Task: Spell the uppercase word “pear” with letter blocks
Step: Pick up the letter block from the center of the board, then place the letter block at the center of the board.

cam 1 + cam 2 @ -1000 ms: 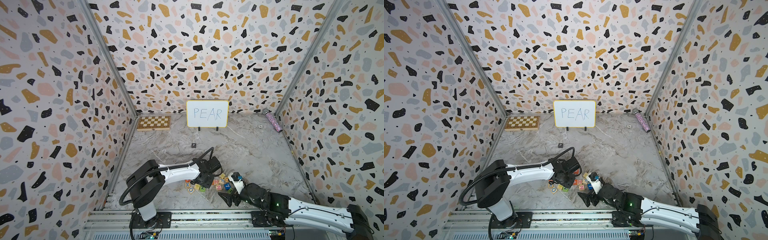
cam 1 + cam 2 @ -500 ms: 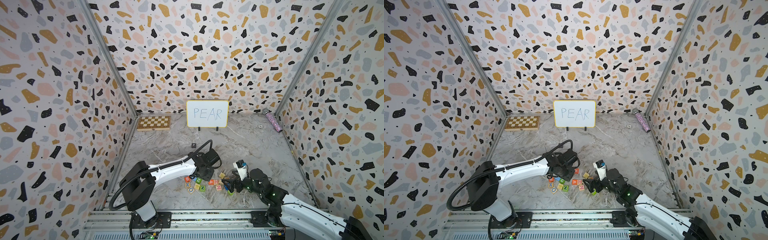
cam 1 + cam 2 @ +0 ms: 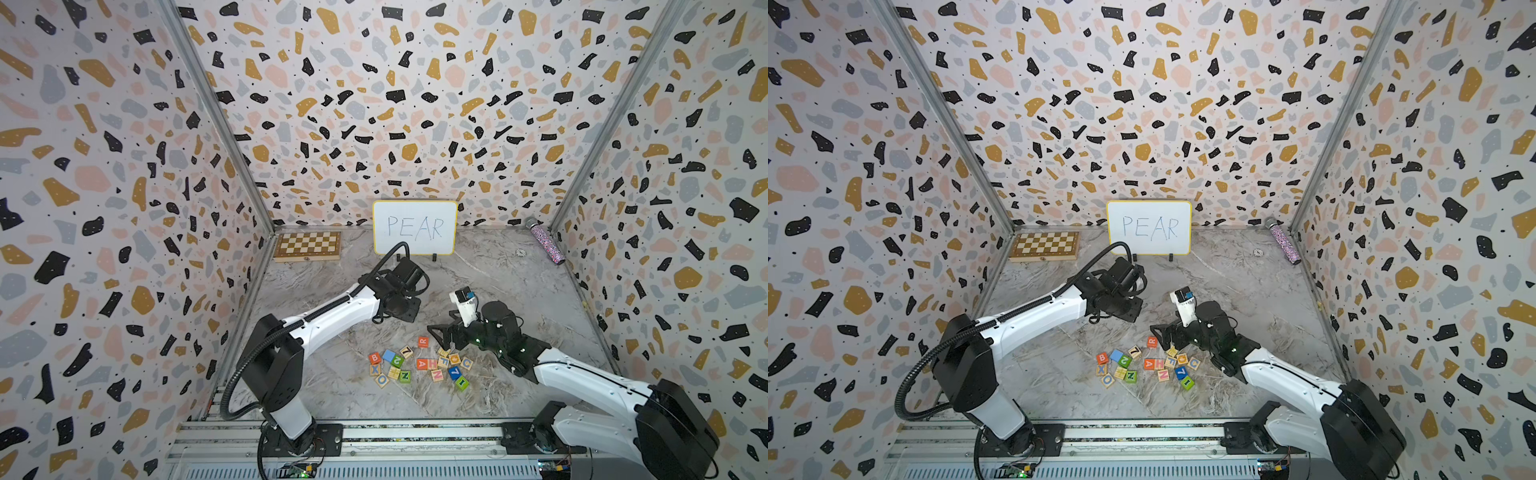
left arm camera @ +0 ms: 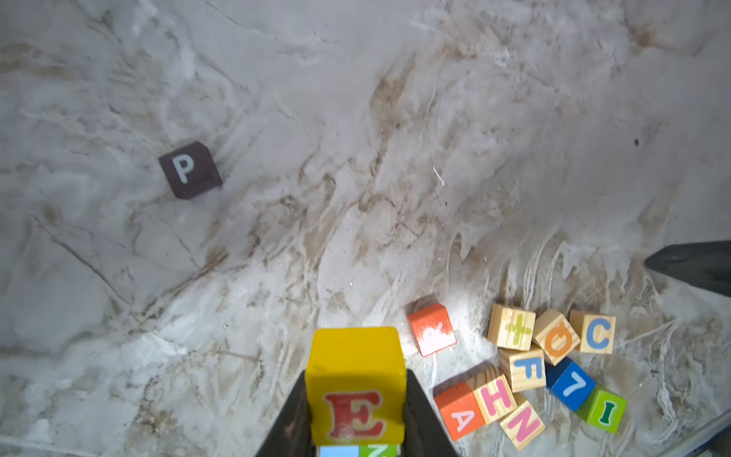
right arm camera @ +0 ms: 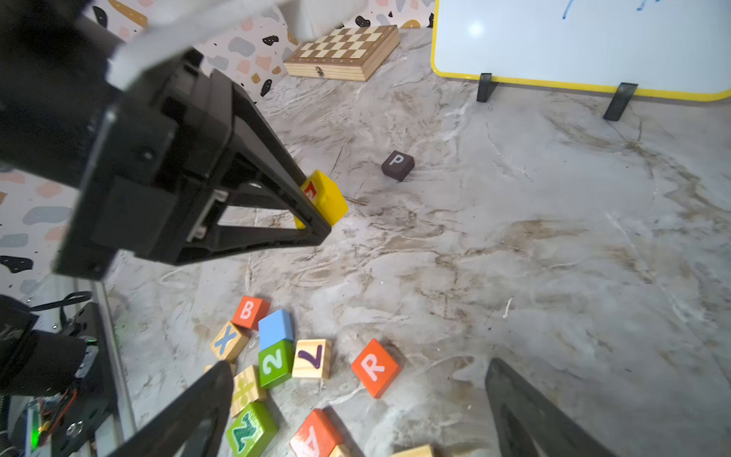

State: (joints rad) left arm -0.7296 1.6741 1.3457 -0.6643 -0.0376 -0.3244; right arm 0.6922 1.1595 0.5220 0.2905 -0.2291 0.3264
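Left tool pinches glossy yellow E cube; right tool gapes wide over marbled table.

Terrazzo-speckled walls on three sides; grey marbled floor; folded chessboard, glittery bottle along back wall.

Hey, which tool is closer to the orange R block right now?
Right. The R block lies just ahead of the open right tool. The left tool, shut on the E block, is farther off, toward the whiteboard.
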